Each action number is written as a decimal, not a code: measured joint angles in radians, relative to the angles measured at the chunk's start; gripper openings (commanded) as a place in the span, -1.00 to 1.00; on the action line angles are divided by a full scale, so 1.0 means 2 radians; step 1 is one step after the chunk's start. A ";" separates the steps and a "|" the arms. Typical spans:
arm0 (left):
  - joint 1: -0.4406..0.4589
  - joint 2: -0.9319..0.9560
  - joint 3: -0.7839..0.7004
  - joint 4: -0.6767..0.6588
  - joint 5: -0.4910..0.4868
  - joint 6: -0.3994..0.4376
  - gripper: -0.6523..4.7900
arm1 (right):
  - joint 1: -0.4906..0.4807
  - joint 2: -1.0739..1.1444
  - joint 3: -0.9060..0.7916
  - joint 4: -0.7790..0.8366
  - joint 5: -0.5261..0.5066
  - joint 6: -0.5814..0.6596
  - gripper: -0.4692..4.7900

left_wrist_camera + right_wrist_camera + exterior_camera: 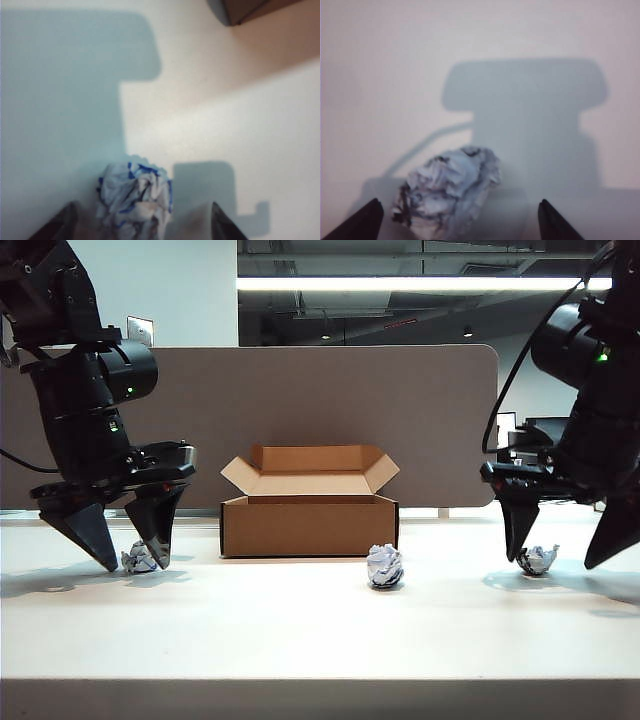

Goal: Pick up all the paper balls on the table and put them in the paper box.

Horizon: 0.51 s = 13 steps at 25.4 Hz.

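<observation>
Both hands down over paper balls

We've got the bench (300, 640) with the paper box (309, 515) at the back middle, left hand (133, 562) and right hand (560, 560) each spread wide around a paper ball (134, 202) (447, 195), third ball (385, 566) loose just before the box.

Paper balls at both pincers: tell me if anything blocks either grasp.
Nothing visible does. The left pincer is open astride the left paper ball, and the right pincer is open astride the right paper ball. Only bare table lies around them.
</observation>
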 measured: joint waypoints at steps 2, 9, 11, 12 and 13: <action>0.000 0.000 0.000 0.000 0.000 0.000 0.49 | 0.000 0.006 0.000 -0.004 0.001 0.000 0.75; 0.000 0.000 0.000 0.001 0.000 0.000 0.49 | 0.001 0.006 0.000 0.008 -0.002 0.001 0.59; 0.000 0.000 0.000 0.004 0.000 0.000 0.49 | 0.001 0.006 0.000 0.010 -0.002 0.001 0.58; 0.000 0.001 0.000 0.007 0.000 0.000 0.49 | 0.001 0.006 0.000 0.010 -0.002 0.001 0.57; 0.000 0.001 0.000 0.011 0.000 0.000 0.49 | 0.001 0.006 0.000 0.010 -0.002 0.001 0.57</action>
